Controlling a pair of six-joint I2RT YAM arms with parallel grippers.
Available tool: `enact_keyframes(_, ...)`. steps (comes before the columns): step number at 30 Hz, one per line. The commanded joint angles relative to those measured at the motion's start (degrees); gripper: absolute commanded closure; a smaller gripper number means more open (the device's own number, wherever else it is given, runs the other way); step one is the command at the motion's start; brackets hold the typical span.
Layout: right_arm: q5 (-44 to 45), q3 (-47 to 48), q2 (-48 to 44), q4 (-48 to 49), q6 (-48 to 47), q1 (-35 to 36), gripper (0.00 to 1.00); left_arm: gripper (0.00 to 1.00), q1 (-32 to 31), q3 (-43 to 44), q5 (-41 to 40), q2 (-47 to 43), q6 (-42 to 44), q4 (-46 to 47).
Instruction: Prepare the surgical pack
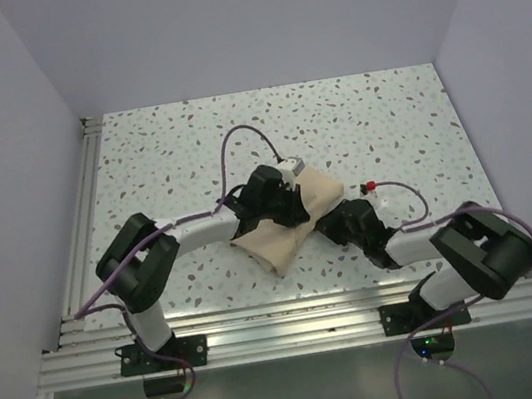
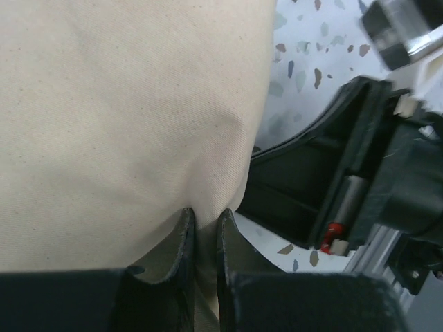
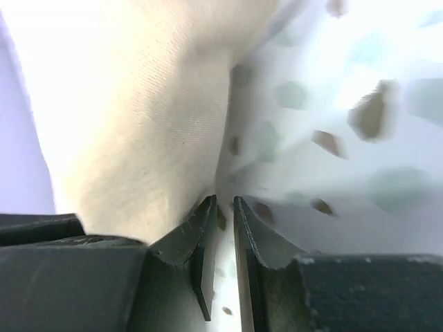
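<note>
The surgical pack (image 1: 295, 223) lies as a tan cloth bundle in the middle of the speckled table (image 1: 385, 120); its contents are hidden inside. My left gripper (image 1: 284, 200) rests on top of the bundle. In the left wrist view the left gripper (image 2: 205, 218) is shut on a pinched fold of the tan cloth (image 2: 118, 117). My right gripper (image 1: 338, 220) sits at the bundle's right edge. In the right wrist view the right gripper (image 3: 223, 204) stands slightly open beside the cloth (image 3: 138, 124), with only table showing in the narrow gap.
An aluminium rail (image 1: 295, 318) runs along the near edge and another rail (image 1: 78, 229) along the left side. White walls close in the table on three sides. The right arm's black body (image 2: 360, 173) is close to the left gripper.
</note>
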Motion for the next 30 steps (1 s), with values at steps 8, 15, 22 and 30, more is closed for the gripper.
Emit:
enact_keyframes(8,17.4,10.2,-24.7,-52.5,-8.9,-0.9,0.78,1.0,-3.7,-6.0,-14.4,-1.1,1.0,8.0)
enact_keyframes(15,22.2,16.6,-30.6,-59.6,-15.5,-1.1,0.36,0.65,-6.6,-5.1,-20.8,-7.1,3.4,3.6)
enact_keyframes(22,14.9,26.4,-25.4,-57.5,-24.2,-3.1,0.3,0.43,-8.0,-5.1,-24.2,-12.9,4.7,-1.1)
enact_keyframes(30,4.5,34.9,-13.0,-58.2,-24.9,-4.9,0.24,0.37,-12.0,-8.8,-32.7,-20.9,10.5,-6.2)
